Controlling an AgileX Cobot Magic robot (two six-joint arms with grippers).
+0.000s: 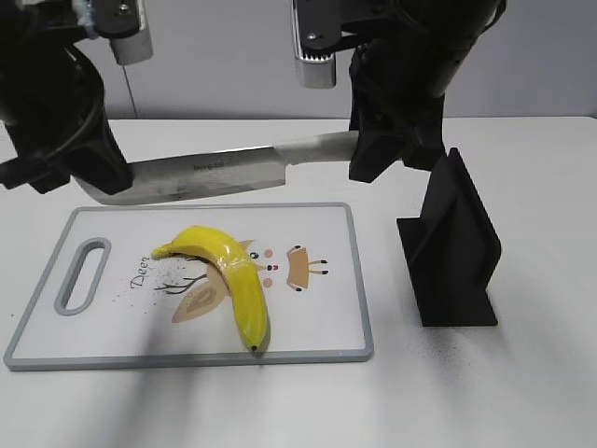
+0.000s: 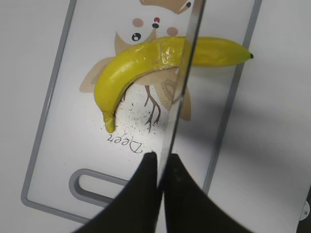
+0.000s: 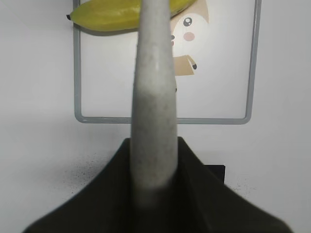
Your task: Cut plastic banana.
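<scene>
The yellow plastic banana [image 1: 229,280] lies on the white cutting board [image 1: 317,317], a clear band round its middle; it also shows in the left wrist view [image 2: 146,65] and at the top of the right wrist view [image 3: 107,14]. A knife [image 1: 210,175] hangs level above the board's far edge. My right gripper [image 1: 373,149] is shut on its pale speckled handle [image 3: 153,107]. My left gripper [image 2: 163,158] is shut on the blade's tip end [image 2: 182,92], which crosses above the banana's middle in the left wrist view.
A black knife stand [image 1: 452,247] sits on the white table right of the board. The board has a grey rim, a handle slot [image 1: 82,273] at its left end and a printed cartoon deer.
</scene>
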